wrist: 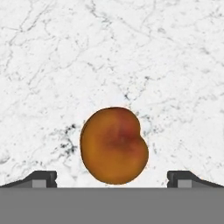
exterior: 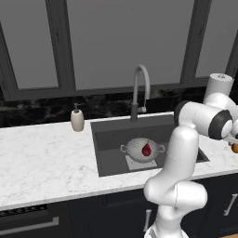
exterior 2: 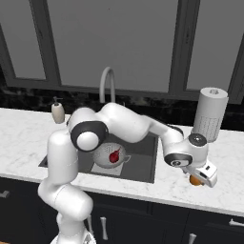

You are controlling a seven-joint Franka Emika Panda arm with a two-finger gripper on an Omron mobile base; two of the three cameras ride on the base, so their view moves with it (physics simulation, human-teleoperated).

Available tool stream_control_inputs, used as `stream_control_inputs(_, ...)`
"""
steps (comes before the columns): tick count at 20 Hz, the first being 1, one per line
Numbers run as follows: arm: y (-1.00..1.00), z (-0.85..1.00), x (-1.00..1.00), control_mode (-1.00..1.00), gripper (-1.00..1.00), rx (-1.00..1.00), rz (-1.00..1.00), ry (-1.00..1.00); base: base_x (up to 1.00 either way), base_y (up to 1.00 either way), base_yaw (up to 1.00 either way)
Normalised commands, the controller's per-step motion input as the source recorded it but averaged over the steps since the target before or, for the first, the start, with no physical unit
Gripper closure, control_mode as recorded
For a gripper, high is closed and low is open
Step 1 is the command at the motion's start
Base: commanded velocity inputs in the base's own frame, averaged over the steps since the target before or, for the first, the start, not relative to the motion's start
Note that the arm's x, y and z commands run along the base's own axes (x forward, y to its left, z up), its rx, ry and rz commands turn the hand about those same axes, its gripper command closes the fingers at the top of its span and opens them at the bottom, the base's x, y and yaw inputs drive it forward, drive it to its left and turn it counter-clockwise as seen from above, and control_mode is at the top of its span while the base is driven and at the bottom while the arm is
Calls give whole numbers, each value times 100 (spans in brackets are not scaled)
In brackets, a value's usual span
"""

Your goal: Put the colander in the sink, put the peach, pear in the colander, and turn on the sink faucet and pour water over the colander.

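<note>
On the marble tabletop (wrist: 52,52) right of the sink (exterior 2: 143,157), my tool (wrist: 112,178) hangs spread wide astride the peach (wrist: 113,145); I should descend centred, then clench gently.

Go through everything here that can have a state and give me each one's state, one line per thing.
colander: upright in the sink, pear inside.
pear: lying in the colander.
peach: on the marble counter, not gripped.
tool: open, fingertips either side of the peach.
sink faucet: off, no water running.
soap bottle: upright on the counter.
paper-towel roll: standing upright.
</note>
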Motion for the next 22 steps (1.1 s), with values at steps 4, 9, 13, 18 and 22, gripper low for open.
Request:
stream_control_inputs(4, 0, -10, 11, -100, -100, 0, 0, 2, 0, 0, 0)
stream_control_inputs(9, 0, -9, 14, -100, -100, 0, 0, 3, 0, 0, 0)
stream_control_inputs(13, 0, -13, 14, -100, -100, 0, 0, 0, 0, 0, 0)
stream_control_inputs(18, -6, -13, 7, -100, -100, 1, 0, 0, 0, 0, 0)
stream_control_inputs(22, -1, -16, 0, -100, -100, 0, 0, 4, 0, 0, 0)
